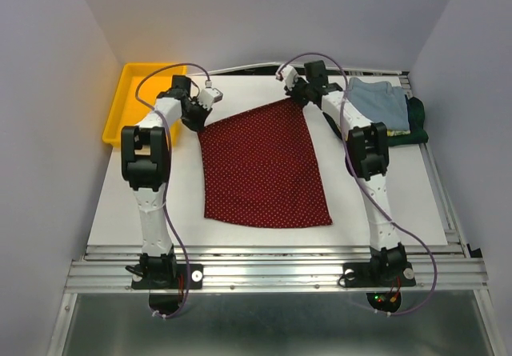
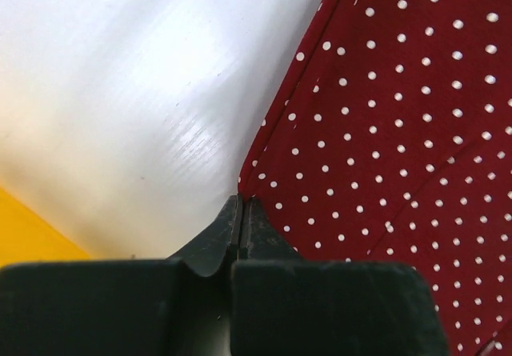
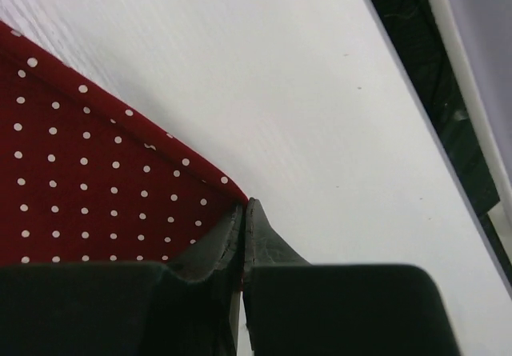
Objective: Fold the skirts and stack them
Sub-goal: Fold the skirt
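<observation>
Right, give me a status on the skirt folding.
Done: a light blue skirt tops a folded pile, a dark green skirt beneath, at the far right. In hand: the left claw and right claw are each shut on a far corner of the dark red dotted skirt, which lies spread flat. To do: folding it and adding it to that pile.

The red skirt (image 1: 260, 168), dark with tiny white dots, lies spread flat in the middle, a slanted four-sided sheet with its wide hem nearest; well to its right sits a folded pile: blue skirt (image 1: 376, 102) on top; patterned skirt (image 1: 398, 132), yellow-green, edge showing beneath; green skirt (image 1: 418, 120), dark, poking out rightward.
</observation>
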